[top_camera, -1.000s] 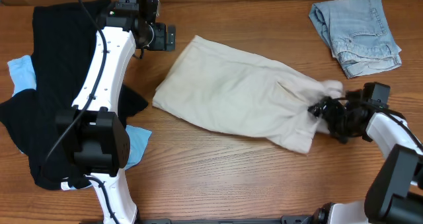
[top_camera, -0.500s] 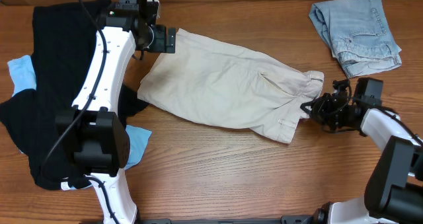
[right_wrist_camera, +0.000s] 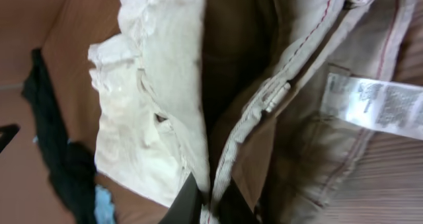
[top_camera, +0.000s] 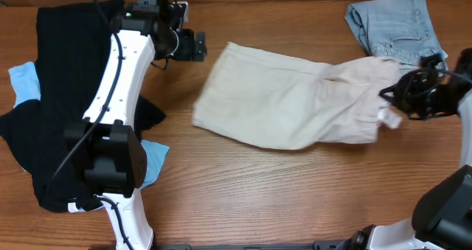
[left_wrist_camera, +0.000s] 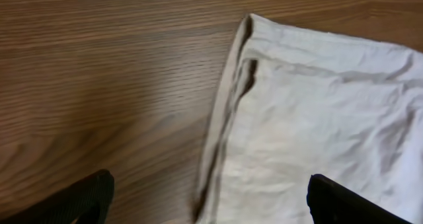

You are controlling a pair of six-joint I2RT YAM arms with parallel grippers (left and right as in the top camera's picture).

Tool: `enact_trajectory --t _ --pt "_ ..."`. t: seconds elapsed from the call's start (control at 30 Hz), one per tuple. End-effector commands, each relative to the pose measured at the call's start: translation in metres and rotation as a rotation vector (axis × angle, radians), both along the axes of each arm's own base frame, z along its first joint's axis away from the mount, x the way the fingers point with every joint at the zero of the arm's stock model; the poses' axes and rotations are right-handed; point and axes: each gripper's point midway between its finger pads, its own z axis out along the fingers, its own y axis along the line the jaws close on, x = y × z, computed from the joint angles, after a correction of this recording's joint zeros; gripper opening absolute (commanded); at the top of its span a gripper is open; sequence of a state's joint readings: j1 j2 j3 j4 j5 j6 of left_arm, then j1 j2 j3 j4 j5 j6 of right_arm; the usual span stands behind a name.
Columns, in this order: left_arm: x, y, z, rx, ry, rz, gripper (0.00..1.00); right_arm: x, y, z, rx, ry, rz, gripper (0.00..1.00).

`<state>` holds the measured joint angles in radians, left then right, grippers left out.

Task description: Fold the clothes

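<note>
Presently, the cream fabric shorts (top_camera: 284, 106) are seen spread across the middle of the brown wooden worktop (top_camera: 258, 198), lying slightly aslant; their right-hand end is bunched and drawn up towards the right gripper (top_camera: 394, 95), by which it is held; in the right wrist view the jaws are shown closed tight on a fold of the cloth beside a stitched seam, and a white printed label (right_wrist_camera: 373, 102) is seen attached inside the waistband. The left gripper (top_camera: 200, 47) is placed just beside the far left corner of the shorts, apart from it in the overhead view; its fingers are spread wide and nothing is held between them, only bare wood and the hemmed corner being seen below in the left wrist view. A heap of black clothing (top_camera: 59, 73) is piled at the left side of the worktop, with a light blue cloth (top_camera: 23, 82) showing at its edges; a folded pair of pale blue denim jeans (top_camera: 394, 29) is laid at the far right corner, near the right gripper.
</note>
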<state>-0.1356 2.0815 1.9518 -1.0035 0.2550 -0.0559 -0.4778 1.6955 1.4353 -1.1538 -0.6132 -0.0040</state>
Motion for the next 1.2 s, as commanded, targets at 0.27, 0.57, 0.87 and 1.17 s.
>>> enact_trajectory --t 0.27,0.57,0.87,1.17 --pt "-0.010 -0.104 -0.062 -0.174 0.018 -0.433 0.44 -0.004 0.011 -0.018 -0.053 0.044 0.079 0.85" --pt "-0.013 -0.121 -0.130 -0.169 0.098 -0.475 0.04 -0.014 -0.005 -0.026 -0.104 0.101 0.044 0.93" --pt "-0.025 -0.121 -0.173 -0.139 0.187 -0.473 0.04 -0.030 -0.031 -0.074 -0.226 0.235 -0.100 1.00" --pt "-0.024 -0.120 -0.174 -0.127 0.185 -0.467 0.04 -0.044 -0.046 -0.124 -0.324 0.265 -0.167 1.00"
